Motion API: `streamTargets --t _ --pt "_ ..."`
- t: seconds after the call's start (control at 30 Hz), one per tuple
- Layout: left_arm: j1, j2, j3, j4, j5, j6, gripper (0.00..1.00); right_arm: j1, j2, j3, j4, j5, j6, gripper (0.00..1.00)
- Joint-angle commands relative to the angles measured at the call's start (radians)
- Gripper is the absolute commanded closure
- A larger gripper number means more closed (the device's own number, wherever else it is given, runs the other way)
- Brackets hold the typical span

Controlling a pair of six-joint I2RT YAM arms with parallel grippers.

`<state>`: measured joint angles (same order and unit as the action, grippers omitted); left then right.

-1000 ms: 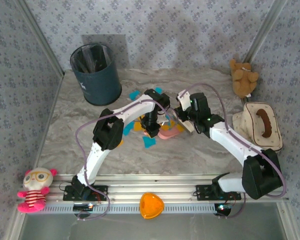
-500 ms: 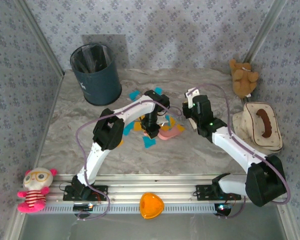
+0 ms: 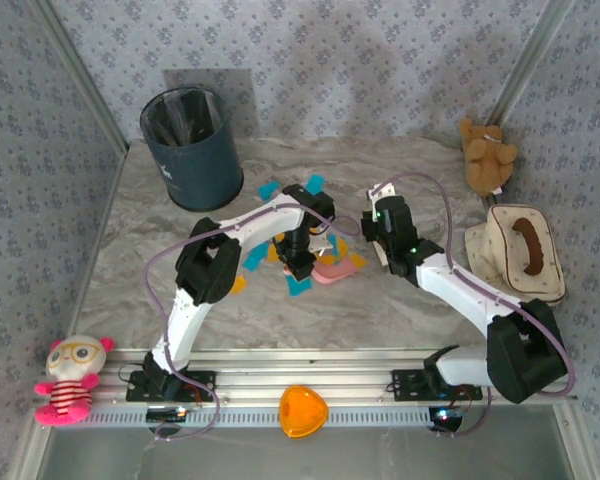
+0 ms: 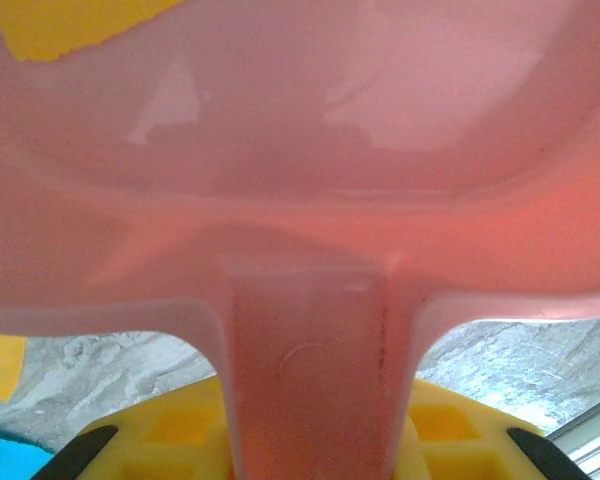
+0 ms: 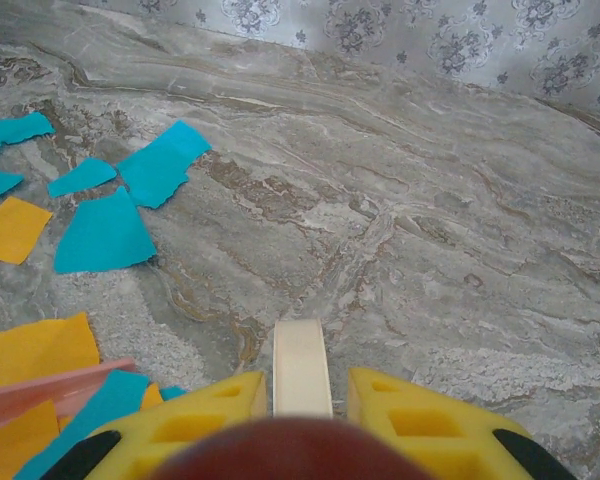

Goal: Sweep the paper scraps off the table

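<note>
My left arm folds at the elbow and reaches in over the pink dustpan (image 3: 332, 268), its wrist turned steeply downward. The left gripper (image 3: 298, 262) is clamped tight on the pan's handle. In the left wrist view the handle runs up between the yellow fingers (image 4: 170, 435) into the broad pink bowl. My right arm swings wide at the elbow, and its forearm slants back in to end just right of the dustpan. The right gripper (image 5: 302, 385) is closed hard on a narrow cream handle (image 5: 301, 365) (I can't tell what is at the end of it). The paper scraps (image 3: 298, 285) lie on the table (image 3: 130, 260) clustered around the dustpan. One cyan piece sits just on its near side, more cyan and orange bits lie to its left under the left forearm, and two cyan pieces lie beyond it. From the right wrist, several scraps (image 5: 105, 232) are spread to the left of the cream handle, ahead of the pan. A few orange and cyan ones lie right against the pan's pink edge, and the table (image 5: 430, 250) stretches away toward the wall.
</note>
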<state>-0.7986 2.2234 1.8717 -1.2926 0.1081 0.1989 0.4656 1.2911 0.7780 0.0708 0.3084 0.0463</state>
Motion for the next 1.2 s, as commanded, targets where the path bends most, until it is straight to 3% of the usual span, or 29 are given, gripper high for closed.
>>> streamTargets --t 0.0,0.53,1.17 --pt "-0.006 -0.065 -0.038 0.021 0.019 0.016 1.00 0.007 0.004 -0.017 0.005 0.022 0.025 1.00" --pt "-0.005 -0.201 -0.237 0.093 0.032 0.022 1.00 0.006 0.010 -0.019 -0.028 -0.012 0.039 1.00" --pt "-0.027 -0.188 -0.290 0.085 0.032 0.023 1.00 0.054 0.036 -0.017 -0.027 -0.098 0.102 1.00"
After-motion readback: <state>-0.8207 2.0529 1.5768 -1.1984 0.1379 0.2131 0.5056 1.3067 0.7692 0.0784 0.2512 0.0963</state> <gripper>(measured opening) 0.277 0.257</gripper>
